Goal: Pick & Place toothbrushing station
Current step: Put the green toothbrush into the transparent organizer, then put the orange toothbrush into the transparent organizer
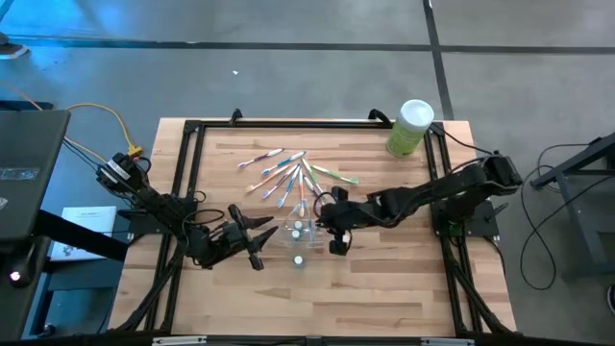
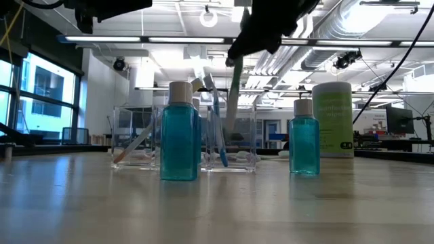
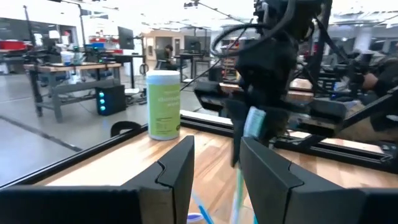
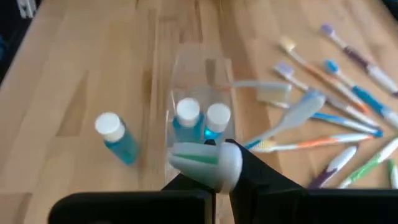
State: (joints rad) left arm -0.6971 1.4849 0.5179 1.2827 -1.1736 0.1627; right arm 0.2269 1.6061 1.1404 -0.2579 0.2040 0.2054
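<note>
A small clear holder (image 1: 300, 231) stands mid-table, and in the right wrist view two white-capped blue bottles (image 4: 202, 118) show at it. Another blue bottle (image 1: 299, 259) stands nearer the front edge. Several pastel toothbrushes (image 1: 288, 178) lie fanned on the wood behind the holder. My right gripper (image 1: 333, 231) hovers at the holder's right side, shut on a white-and-green toothbrush (image 2: 232, 95). On the holder's left my left gripper (image 1: 261, 235) is open and points level at the holder; I cannot tell whether it touches it. My right gripper pinches the white-and-green toothbrush by its upper end (image 4: 202, 163) between the two fingers, slanting down from the table's right. The brush hangs steeply below the fingers, clear of the table. Its lower end (image 2: 228, 129) reaches the holder's height; whether it is inside the holder I cannot tell.
A tall green canister with a white lid (image 1: 411, 128) stands at the far right corner. A black frame (image 1: 192, 130) borders the table. Bare wood lies along the near edge (image 1: 365, 298).
</note>
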